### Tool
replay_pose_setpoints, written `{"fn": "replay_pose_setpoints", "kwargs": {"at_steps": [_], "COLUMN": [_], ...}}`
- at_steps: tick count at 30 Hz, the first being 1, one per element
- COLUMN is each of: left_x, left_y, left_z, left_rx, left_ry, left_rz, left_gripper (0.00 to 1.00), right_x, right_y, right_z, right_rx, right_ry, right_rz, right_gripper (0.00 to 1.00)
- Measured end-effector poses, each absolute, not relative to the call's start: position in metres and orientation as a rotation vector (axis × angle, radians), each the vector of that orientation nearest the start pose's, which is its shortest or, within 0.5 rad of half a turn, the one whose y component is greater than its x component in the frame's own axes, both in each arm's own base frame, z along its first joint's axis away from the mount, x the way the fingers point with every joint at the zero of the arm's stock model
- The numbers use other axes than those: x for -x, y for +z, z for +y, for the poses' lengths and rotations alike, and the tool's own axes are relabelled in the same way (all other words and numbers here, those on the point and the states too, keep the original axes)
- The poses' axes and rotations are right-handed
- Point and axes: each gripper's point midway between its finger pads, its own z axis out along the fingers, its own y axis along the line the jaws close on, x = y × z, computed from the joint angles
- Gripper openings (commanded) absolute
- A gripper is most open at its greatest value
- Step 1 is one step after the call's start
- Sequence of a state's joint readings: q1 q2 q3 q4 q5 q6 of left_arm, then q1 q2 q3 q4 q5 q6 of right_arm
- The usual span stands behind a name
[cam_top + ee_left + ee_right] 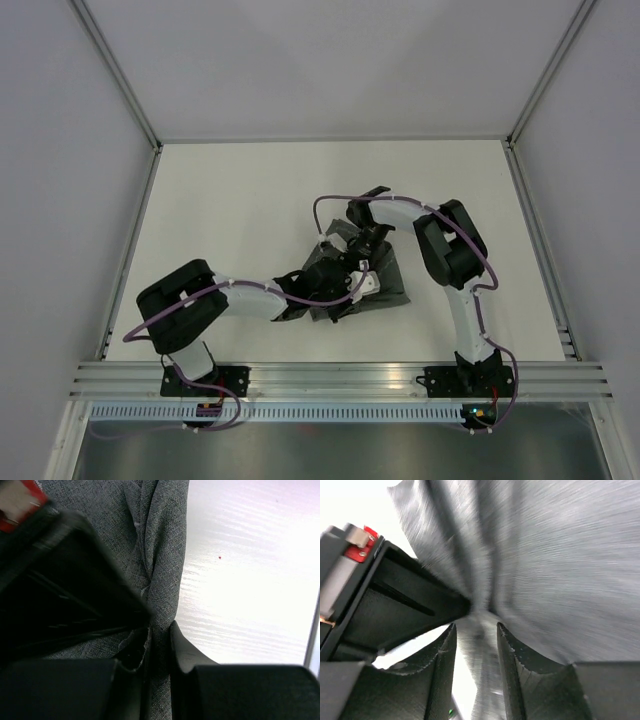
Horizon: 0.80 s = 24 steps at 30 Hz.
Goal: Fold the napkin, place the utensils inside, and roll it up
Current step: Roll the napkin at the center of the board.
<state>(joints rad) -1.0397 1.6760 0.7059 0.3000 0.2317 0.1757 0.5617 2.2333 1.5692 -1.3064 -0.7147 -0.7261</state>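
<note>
Napkin: dark grey, bunched into ridges just right of the middle of the top view. Lying on the white table, partly hidden under the two wrists meeting above it.

Left gripper, coming in from the lower left of the top view. In its own wrist view, nearly closed. Black fingers with only a narrow slit between them, pinching a vertical fold of the grey weave that runs up the middle of that frame. Bare table to the right of the fold.

Right gripper, reaching down from the upper right of the heap. In its own wrist view, ribbed fingers apart at the bottom centre, the cloth showing in the gap. Fabric there blurred, filling the upper right of the frame.

Each gripper's black body just beside the other's fingertips, at the left of both wrist views, with a small red piece on it.
</note>
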Motion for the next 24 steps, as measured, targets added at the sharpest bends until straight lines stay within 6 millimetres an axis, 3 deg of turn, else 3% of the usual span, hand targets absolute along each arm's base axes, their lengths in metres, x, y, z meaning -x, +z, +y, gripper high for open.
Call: {"fn": "replay_pose_setpoints", "kwargs": {"at_steps": [4, 8, 10, 15, 18, 20, 24], "left_x": [-0.176, -0.171, -0.169, -0.166, -0.166, -0.166, -0.166], "left_y": [0.023, 0.023, 0.024, 0.024, 0.025, 0.024, 0.023], "left_z": [-0.362, -0.362, -0.362, -0.359, -0.357, -0.357, -0.357], "left_rx": [-1.397, -1.396, -1.39, -1.359, -1.343, -1.336, -1.33], "left_ry": [-0.823, -0.909, -0.958, -1.049, -1.086, -1.106, -1.144], "left_rz": [1.855, 1.848, 1.851, 1.859, 1.861, 1.866, 1.864], "left_gripper": [0.02, 0.02, 0.02, 0.02, 0.02, 0.02, 0.02], "right_x": [-0.248, -0.299, -0.325, -0.363, -0.363, -0.347, -0.307], "right_y": [0.028, 0.04, 0.05, 0.087, 0.104, 0.114, 0.131], "right_z": [0.248, 0.24, 0.227, 0.181, 0.157, 0.151, 0.157], "right_rx": [1.591, 1.399, 1.292, 1.11, 1.063, 1.078, 1.203], "right_ry": [1.171, 1.1, 1.059, 0.945, 0.863, 0.828, 0.74], "right_rz": [2.56, 2.474, 2.426, 2.299, 2.227, 2.179, 2.022], "right_gripper": [0.45, 0.43, 0.43, 0.37, 0.33, 0.35, 0.37]}}
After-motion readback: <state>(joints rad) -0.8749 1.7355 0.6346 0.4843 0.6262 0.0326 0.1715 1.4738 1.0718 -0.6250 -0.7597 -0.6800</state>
